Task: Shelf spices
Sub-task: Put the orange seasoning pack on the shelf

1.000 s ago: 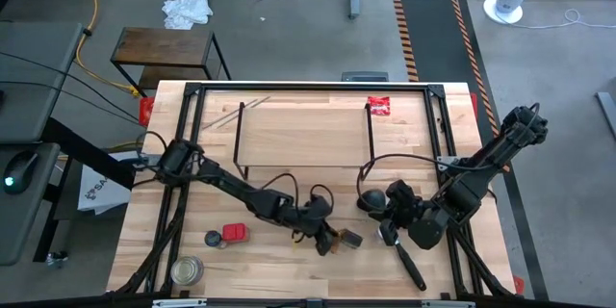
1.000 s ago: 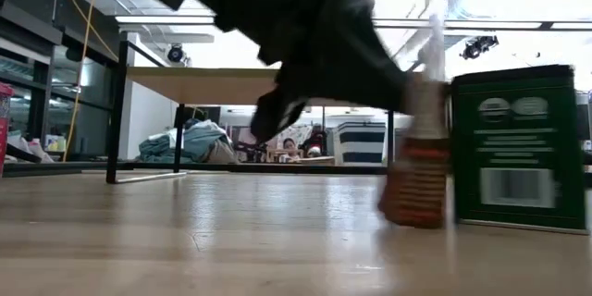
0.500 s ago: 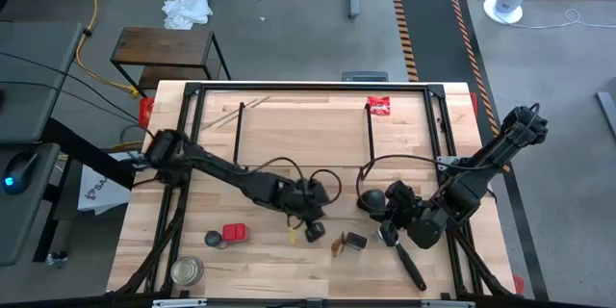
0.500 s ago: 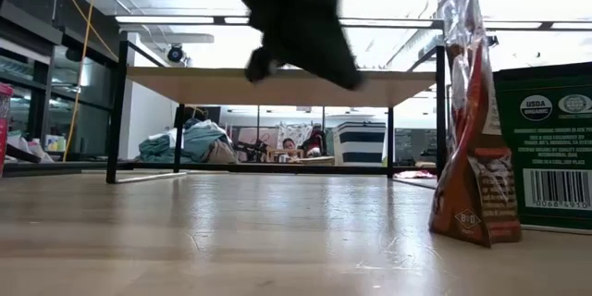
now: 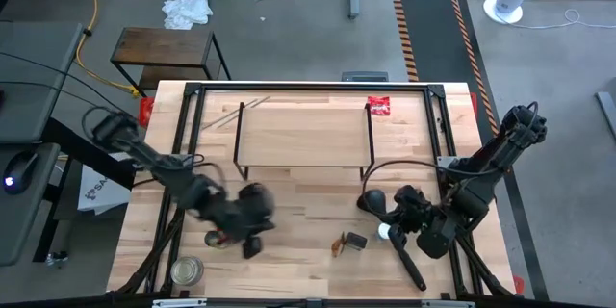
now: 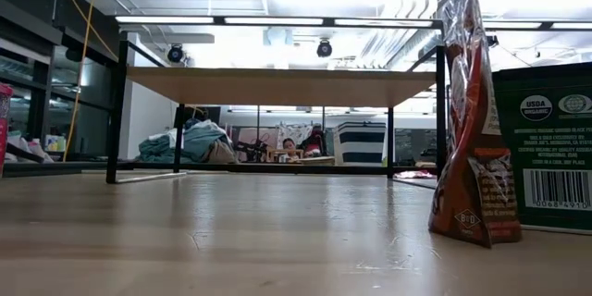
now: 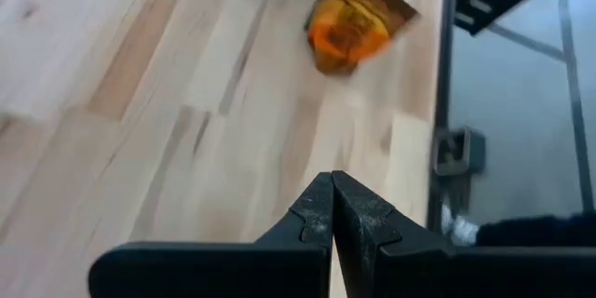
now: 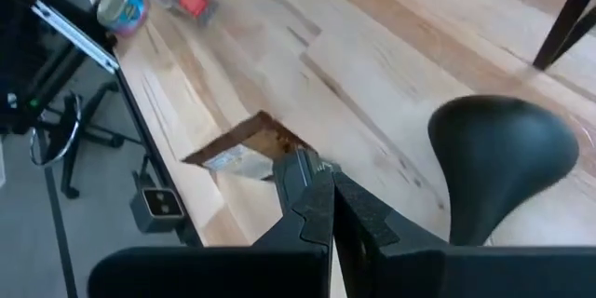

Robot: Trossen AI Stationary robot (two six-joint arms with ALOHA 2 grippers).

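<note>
The shelf (image 5: pixel 303 133) is a low rack with a light plywood top (image 6: pixel 277 85) on black wire legs, at the table's far middle. A brown spice packet (image 6: pixel 472 157) stands upright on its base beside a dark box (image 6: pixel 546 148), near the table's near edge (image 5: pixel 339 245). The red tin (image 8: pixel 193 2) lies near the left, partly hidden in the high view. My left gripper (image 7: pixel 332 207) is shut and empty, hovering by the red tin (image 5: pixel 250 241). My right gripper (image 8: pixel 326 196) is shut and empty, right of the packet (image 5: pixel 390 231).
A short metal can with a silver top (image 5: pixel 186 271) stands at the near left corner. A flat red packet (image 5: pixel 378 106) lies at the far right. A black rounded object (image 8: pixel 503 154) sits just beyond my right gripper. Bare table lies under and before the shelf.
My left gripper has moved away from the brown packet, which now stands upright beside the dark box. The left arm has then swung quickly toward the table's left, from the near middle over to the red tin. The right arm has barely shifted.
</note>
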